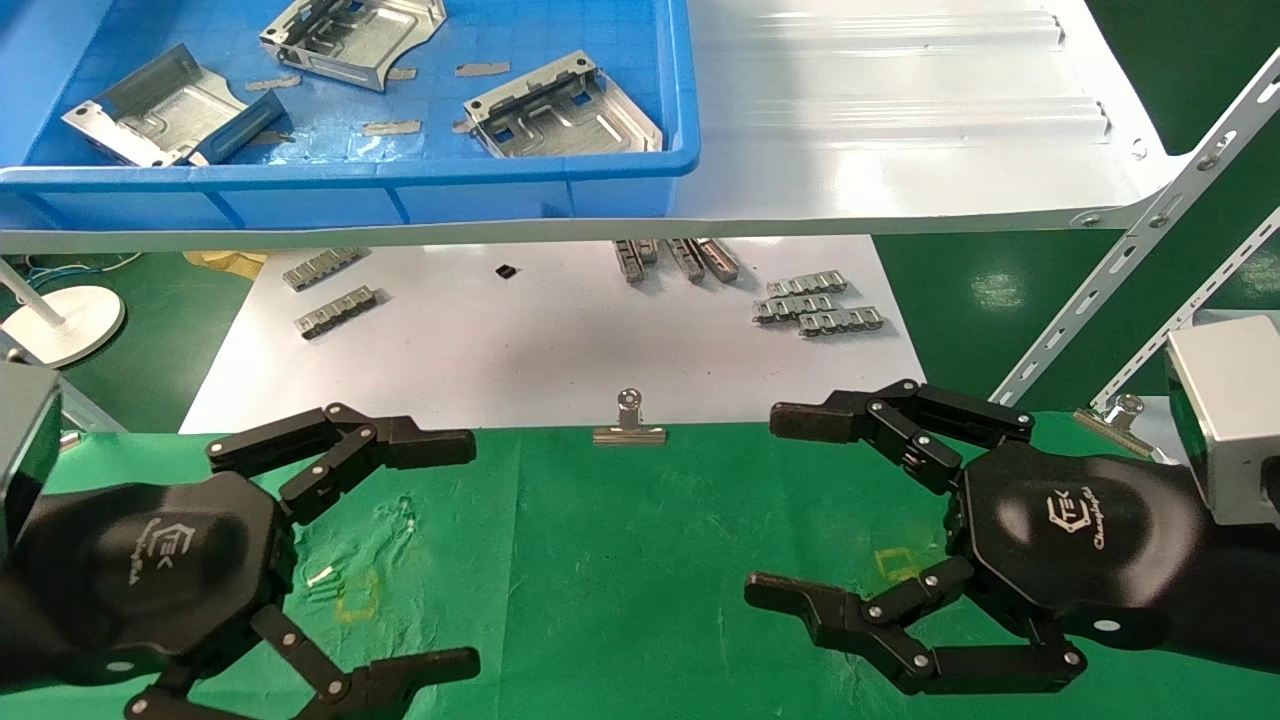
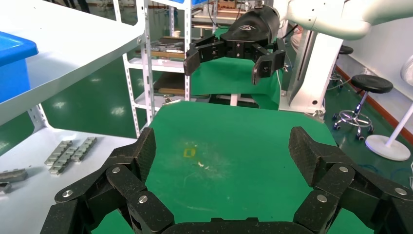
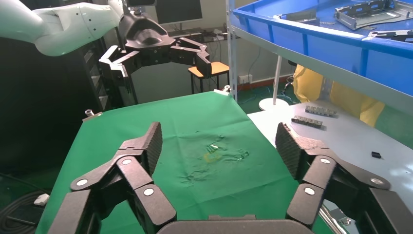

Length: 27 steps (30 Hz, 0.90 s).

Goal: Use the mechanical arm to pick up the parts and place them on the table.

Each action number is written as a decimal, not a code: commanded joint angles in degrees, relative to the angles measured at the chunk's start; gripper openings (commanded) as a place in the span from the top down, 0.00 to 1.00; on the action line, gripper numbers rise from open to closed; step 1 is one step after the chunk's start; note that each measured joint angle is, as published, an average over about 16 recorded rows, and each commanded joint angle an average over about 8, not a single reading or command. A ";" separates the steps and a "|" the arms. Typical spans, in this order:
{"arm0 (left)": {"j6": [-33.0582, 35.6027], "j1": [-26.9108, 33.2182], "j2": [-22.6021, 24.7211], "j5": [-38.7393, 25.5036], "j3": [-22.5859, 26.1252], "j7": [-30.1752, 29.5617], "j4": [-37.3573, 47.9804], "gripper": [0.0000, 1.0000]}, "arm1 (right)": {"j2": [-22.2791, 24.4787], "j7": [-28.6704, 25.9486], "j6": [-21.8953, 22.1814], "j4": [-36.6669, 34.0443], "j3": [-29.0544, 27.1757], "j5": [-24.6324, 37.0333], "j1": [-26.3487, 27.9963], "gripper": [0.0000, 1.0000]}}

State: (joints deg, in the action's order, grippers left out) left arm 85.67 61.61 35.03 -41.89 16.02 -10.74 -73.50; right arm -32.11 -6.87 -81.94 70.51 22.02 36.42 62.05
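Note:
Three shiny silver parts lie in the blue tray [image 1: 640, 165] on the upper white shelf: one at the left [image 1: 170, 105], one at the top middle [image 1: 355, 35], one at the right [image 1: 560, 110]. My left gripper [image 1: 455, 550] hovers open and empty over the left of the green table [image 1: 620, 560]. My right gripper [image 1: 775, 505] hovers open and empty over the table's right. Each wrist view shows its own open jaws above bare green cloth, the left [image 2: 221, 156] and the right [image 3: 219, 146], with the other hand farther off.
A silver binder clip [image 1: 628, 420] grips the table's far edge, another [image 1: 1115, 415] at the right. Grey link strips [image 1: 820, 305] [image 1: 330, 300] lie on the lower white panel [image 1: 560, 330]. White slotted shelf struts [image 1: 1150, 230] rise at the right. A white stand base [image 1: 60, 320] is at left.

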 commanded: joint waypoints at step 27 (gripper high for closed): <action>0.00 0.00 0.00 0.00 0.00 0.00 0.00 0.00 | 0.00 0.00 0.00 0.00 0.00 0.00 0.00 1.00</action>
State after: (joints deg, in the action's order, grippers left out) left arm 85.67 61.60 35.03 -41.89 16.02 -10.74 -73.50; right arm -32.11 -6.87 -81.94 70.51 22.02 36.42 62.05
